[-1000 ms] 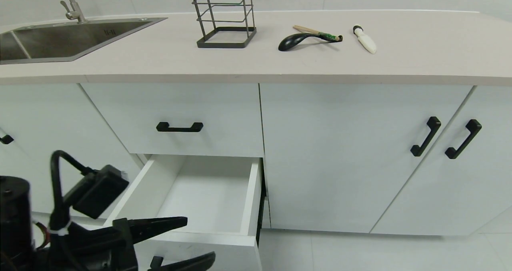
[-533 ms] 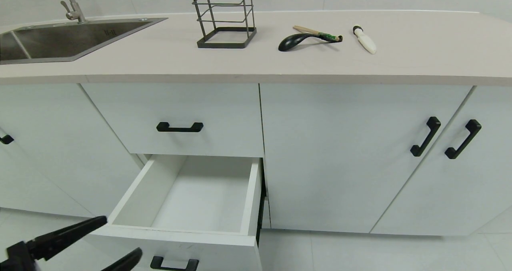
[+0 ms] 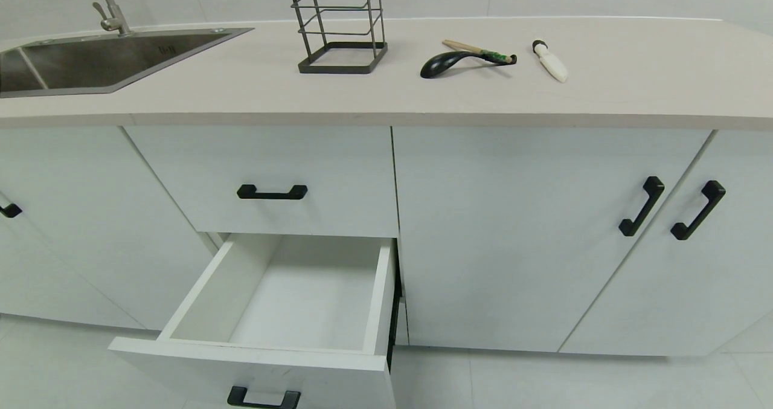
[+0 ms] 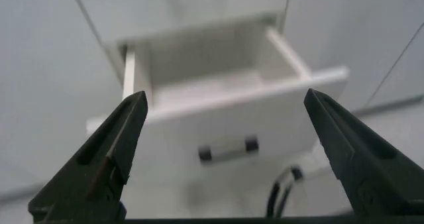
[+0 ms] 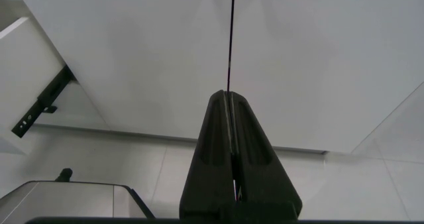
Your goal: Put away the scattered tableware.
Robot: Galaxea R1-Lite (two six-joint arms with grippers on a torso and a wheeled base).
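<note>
Left gripper [image 4: 225,95] gapes wide, empty, before the drawer [image 4: 265,105]; right gripper [image 5: 229,98] is pinched closed, empty; spoon [image 3: 444,62] at three o'clock of the rack [image 3: 341,66].

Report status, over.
Left gripper open, facing the pulled-out lower drawer; right gripper shut. Spoon, chopsticks, white knife on countertop. Wire rack stands to their left.

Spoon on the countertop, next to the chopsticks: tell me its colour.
The curved glossy spoon is black all over, seen best in the head view.
</note>
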